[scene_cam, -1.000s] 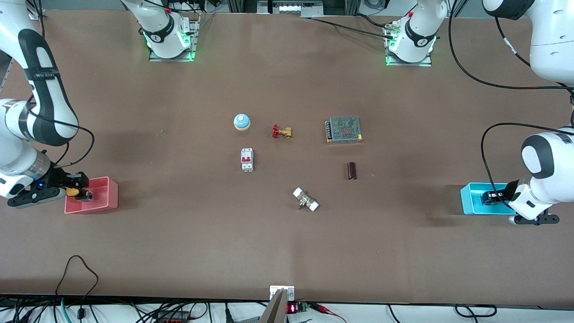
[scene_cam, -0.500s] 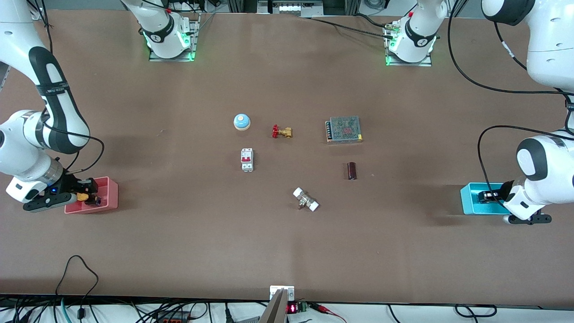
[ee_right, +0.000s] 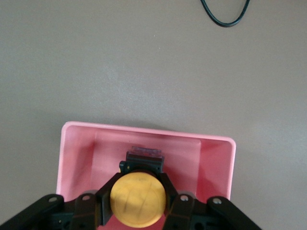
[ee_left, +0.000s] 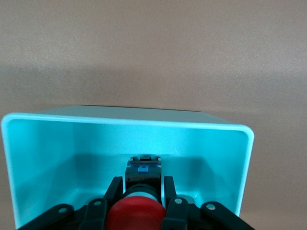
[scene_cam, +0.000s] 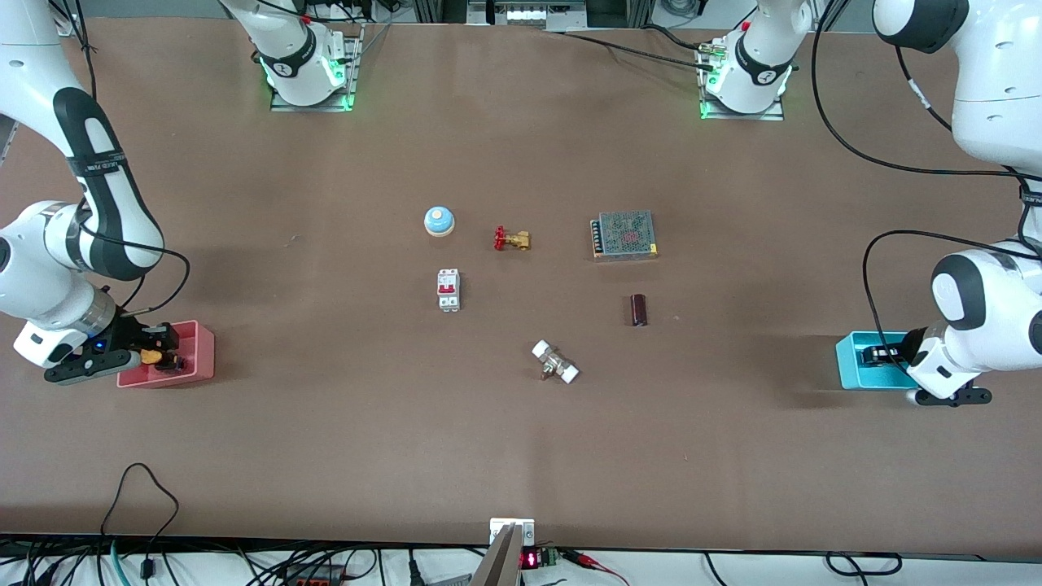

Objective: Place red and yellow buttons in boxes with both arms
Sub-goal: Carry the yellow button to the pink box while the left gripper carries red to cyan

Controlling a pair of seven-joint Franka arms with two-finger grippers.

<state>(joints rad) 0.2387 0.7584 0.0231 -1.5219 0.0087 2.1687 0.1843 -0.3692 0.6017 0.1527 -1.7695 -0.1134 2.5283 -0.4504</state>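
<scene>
My left gripper [scene_cam: 881, 356] is down inside the cyan box [scene_cam: 851, 362] at the left arm's end of the table, opening around the red button [ee_left: 136, 214] to let it go; its dark body points at the box wall [ee_left: 48, 143]. My right gripper [scene_cam: 163, 352] is down inside the pink box [scene_cam: 199, 358] at the right arm's end of the table, shut on the yellow button [scene_cam: 151, 356], whose cap also shows in the right wrist view [ee_right: 138, 199] over the pink box floor [ee_right: 211, 163].
In the table's middle lie a blue-and-white bell [scene_cam: 439, 220], a brass valve with red handle [scene_cam: 511, 239], a circuit breaker [scene_cam: 448, 290], a metal power supply [scene_cam: 624, 234], a dark cylinder [scene_cam: 639, 310] and a white-capped fitting [scene_cam: 555, 362].
Both grippers have sunk lower into their boxes with the yellow button still held and the left gripper opening to let go of the red one; the right one moved in over the pink box, the left one drew slightly toward the cyan box's middle.
</scene>
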